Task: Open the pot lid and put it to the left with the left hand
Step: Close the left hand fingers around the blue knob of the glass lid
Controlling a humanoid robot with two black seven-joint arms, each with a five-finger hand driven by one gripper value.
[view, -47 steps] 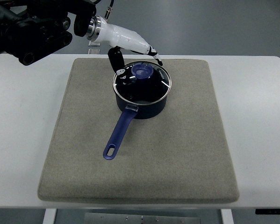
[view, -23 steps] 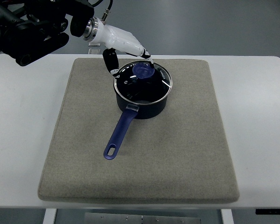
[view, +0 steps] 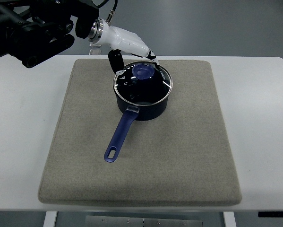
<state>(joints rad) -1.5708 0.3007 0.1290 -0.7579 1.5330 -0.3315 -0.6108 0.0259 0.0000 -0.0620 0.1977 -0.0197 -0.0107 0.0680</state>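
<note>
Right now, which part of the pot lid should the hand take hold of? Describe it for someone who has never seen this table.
On the white table lies a grey fabric mat, and a dark blue saucepan stands at its far middle. Its round glass lid has a metal rim. At the lid's centre sits the round blue knob, the only raised blue disc there, unlike the long blue handle.

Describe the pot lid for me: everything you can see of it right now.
The lid is round clear glass with a metal rim and a blue knob set towards its far side. It sits on the dark blue pot, apparently level and closed. The left hand reaches over its far-left edge, fingers close around the knob; whether they grip it I cannot tell. Reflections hide the pot's inside.
</note>
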